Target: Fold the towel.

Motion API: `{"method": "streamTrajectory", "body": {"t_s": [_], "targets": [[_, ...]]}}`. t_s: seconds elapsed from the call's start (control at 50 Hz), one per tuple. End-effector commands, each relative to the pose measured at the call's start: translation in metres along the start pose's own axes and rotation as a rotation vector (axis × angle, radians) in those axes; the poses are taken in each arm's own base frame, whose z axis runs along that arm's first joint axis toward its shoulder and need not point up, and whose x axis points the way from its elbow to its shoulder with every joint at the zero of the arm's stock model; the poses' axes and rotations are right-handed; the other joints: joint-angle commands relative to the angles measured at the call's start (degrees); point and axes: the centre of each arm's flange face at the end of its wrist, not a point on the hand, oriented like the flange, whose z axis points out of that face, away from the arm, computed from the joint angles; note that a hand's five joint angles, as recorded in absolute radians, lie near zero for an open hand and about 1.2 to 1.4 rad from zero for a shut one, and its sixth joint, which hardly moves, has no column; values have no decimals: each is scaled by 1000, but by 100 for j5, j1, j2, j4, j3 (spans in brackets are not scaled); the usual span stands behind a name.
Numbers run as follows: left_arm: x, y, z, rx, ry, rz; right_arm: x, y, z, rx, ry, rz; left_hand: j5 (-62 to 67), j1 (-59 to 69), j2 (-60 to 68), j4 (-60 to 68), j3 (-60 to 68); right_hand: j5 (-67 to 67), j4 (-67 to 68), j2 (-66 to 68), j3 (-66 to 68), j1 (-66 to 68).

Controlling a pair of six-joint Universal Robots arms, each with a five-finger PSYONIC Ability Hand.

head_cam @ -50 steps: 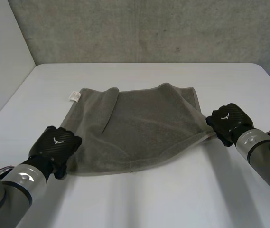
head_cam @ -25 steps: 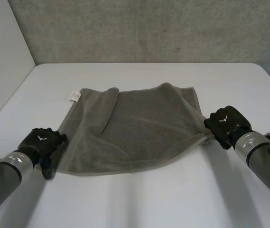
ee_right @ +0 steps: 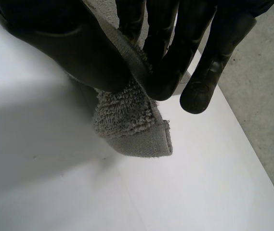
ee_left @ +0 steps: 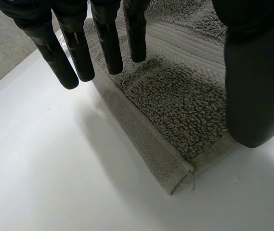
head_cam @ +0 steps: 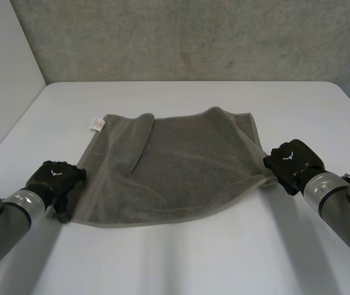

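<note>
A grey towel (head_cam: 175,166) lies spread on the white table (head_cam: 181,258), with part of its far left folded over and a white label (head_cam: 95,125) at the far left corner. My left hand (head_cam: 56,179) hovers just off the towel's near left corner (ee_left: 177,175), fingers (ee_left: 109,43) straight and open above the edge, thumb (ee_left: 252,82) apart from them, holding nothing. My right hand (head_cam: 291,161) is at the towel's right corner and pinches that corner (ee_right: 137,130) between thumb and fingers, lifting it slightly off the table.
The table's right edge (ee_right: 267,178) runs well away from my right hand. A grey wall (head_cam: 193,37) stands behind the table, and a white side wall (head_cam: 2,74) rises at the left. Bare tabletop lies in front of the towel.
My left hand opened wider and moved down and to the left, beside the towel's near left corner. The corner lies flat. My right hand kept its grip and shifted slightly.
</note>
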Motion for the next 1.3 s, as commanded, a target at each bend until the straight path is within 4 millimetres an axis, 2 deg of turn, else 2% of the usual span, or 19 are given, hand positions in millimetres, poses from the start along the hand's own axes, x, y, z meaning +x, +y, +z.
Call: {"method": "streamTrajectory", "body": {"t_s": [0.02, 0.14, 0.34, 0.62, 0.74, 0.78, 0.86, 0.98, 1.02, 1.04, 1.06, 1.08, 1.1, 1.12, 1.14, 1.16, 1.18, 1.24, 1.3], "targets": [[-2, -3, 5, 11, -3, 4, 0, 0, 0, 0, 0, 0, -1018, 30, 75, 51, 27, 171, 273, 364, 286, 226], [-3, -3, 8, 14, -3, 5, 0, 0, 0, 1, -3, 0, -934, 114, 159, 135, 111, 171, 273, 364, 286, 226], [-1, -8, 14, 29, 3, 16, -1, 1, 1, 2, -7, 0, 712, 1760, 1805, 1781, 1757, 171, 273, 364, 286, 226], [6, -16, 12, 59, 14, 30, -1, 1, 1, 2, -9, 0, 1572, 2621, 2666, 2641, 2617, 171, 273, 364, 286, 226], [12, -17, 10, 63, 26, 33, 1, 2, 1, -2, -1, 4, 2447, 3495, 3540, 3516, 3492, 171, 273, 364, 286, 226], [11, -18, 9, 63, 24, 33, 3, 2, 2, -2, 4, 4, 3800, 4849, 4894, 4870, 4846, 171, 273, 364, 286, 226], [8, -22, 6, 76, 7, 33, 12, -4, 1, 15, 36, 2, 4160, 5209, 5254, 5230, 5206, 171, 273, 364, 286, 226], [-7, -44, -13, 146, -56, 40, 35, -27, -13, 76, 117, -10, 4160, 5209, 5254, 5230, 5206, 171, 273, 364, 286, 226], [-12, -53, -20, 175, -78, 35, 53, -40, -23, 117, 172, -2, 4160, 5209, 5254, 5230, 5206, 171, 273, 364, 286, 226], [-16, -60, -28, 200, -97, 23, 53, -40, -23, 117, 173, -2, 4160, 5209, 5254, 5230, 5206, 171, 273, 364, 286, 226], [-16, -60, -28, 201, -97, 23, 64, -48, -30, 141, 209, 7, 4160, 5209, 5254, 5230, 5206, 171, 273, 364, 286, 226], [-22, -68, -36, 229, -120, 6, 75, -56, -37, 164, 240, 17, 4160, 5209, 5254, 5230, 5206, 171, 273, 364, 286, 226], [-27, -78, -45, 267, -143, -6, 75, -56, -37, 164, 240, 17, 4160, 5209, 5254, 5230, 5206, 171, 273, 364, 286, 226], [-27, -78, -45, 268, -143, -6, 84, -66, -46, 186, 263, 25, 4160, 5209, 5254, 5230, 5206, 171, 273, 364, 286, 226], [-32, -89, -55, 312, -167, -17, 84, -66, -46, 186, 264, 25, 4160, 5209, 5254, 5230, 5206, 171, 273, 364, 286, 226], [-36, -98, -66, 353, -188, -26, 90, -74, -55, 202, 275, 29, 4160, 5209, 5254, 5230, 5206, 171, 273, 364, 286, 226], [-36, -98, -66, 354, -188, -26, 95, -81, -62, 210, 278, 28, 4160, 5209, 5254, 5230, 5206, 171, 273, 364, 286, 226], [-41, -112, -84, 415, -215, -40, 99, -90, -73, 200, 251, 23, 4160, 5209, 5254, 5230, 5206, 171, 273, 364, 286, 226], [-40, -117, -98, 436, -223, -41, 96, -91, -77, 177, 215, 24, 4160, 5209, 5254, 5230, 5206, 171, 273, 364, 286, 226]]}}
